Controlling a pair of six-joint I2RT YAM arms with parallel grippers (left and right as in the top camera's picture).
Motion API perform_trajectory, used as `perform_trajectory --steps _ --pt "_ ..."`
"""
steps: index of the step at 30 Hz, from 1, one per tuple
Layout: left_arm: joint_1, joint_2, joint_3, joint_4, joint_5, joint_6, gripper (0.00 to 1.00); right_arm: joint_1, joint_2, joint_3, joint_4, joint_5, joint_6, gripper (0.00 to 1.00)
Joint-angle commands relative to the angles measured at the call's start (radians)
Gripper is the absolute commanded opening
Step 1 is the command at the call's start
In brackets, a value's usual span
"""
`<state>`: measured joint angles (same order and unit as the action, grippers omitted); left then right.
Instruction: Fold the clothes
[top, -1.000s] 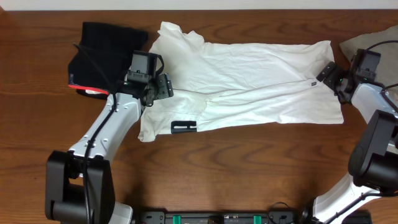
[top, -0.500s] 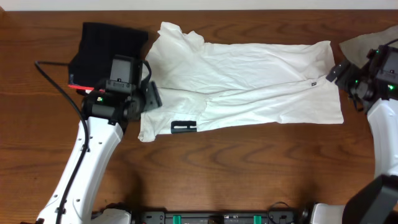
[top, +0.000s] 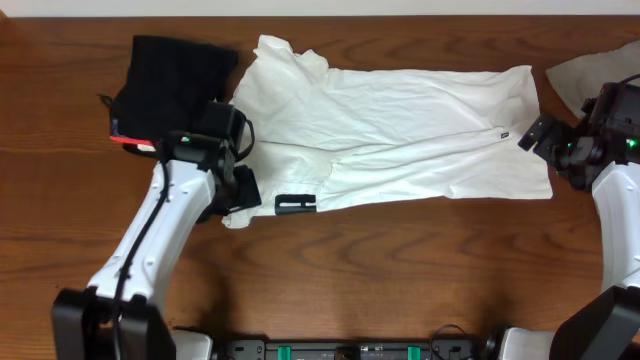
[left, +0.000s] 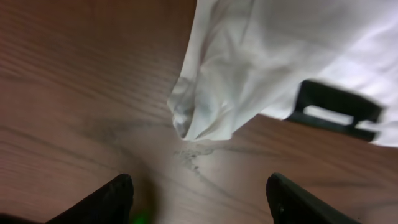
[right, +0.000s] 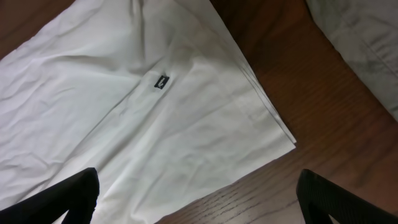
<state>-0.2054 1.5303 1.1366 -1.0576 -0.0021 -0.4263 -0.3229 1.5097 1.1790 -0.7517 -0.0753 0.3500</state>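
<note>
The clothes lie on a wooden table. A large white T-shirt is spread lengthwise across the middle, with a black print near its lower left corner. My left gripper hovers open just over that crumpled corner, which lies ahead of its bare fingertips. At the shirt's right edge my right gripper stands wide open over the hem corner, nothing between its fingers. A small black label shows on the shirt. A black red-edged garment lies at the far left.
A grey-beige garment lies at the far right corner, also in the right wrist view. Bare wood runs along the front of the table below the shirt.
My left gripper swung off the shirt's left side and came down to its lower left corner, jaws a little narrower. The right gripper drew back slightly right of the shirt's edge.
</note>
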Motion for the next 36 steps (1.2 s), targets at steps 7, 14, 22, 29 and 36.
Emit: perform_trajectory --steps 7,14,22,29,36 --pt "0.003 0.045 -0.063 -0.004 0.102 0.127 0.71 0.006 -0.002 0.004 -0.003 -0.003 -0.014 0.99" --pt "0.006 0.045 -0.104 0.061 0.095 0.127 0.71 0.006 -0.002 0.004 -0.003 -0.003 -0.014 0.99" --pt "0.006 0.045 -0.129 0.134 0.092 0.127 0.71 0.006 -0.002 0.004 -0.003 -0.003 -0.014 0.99" --pt "0.028 0.045 -0.169 0.174 0.054 0.127 0.71 0.006 -0.002 0.004 -0.003 -0.003 -0.014 0.99" --pt "0.072 0.046 -0.184 0.208 0.054 0.127 0.71 0.005 -0.002 0.004 -0.003 -0.003 -0.014 0.99"
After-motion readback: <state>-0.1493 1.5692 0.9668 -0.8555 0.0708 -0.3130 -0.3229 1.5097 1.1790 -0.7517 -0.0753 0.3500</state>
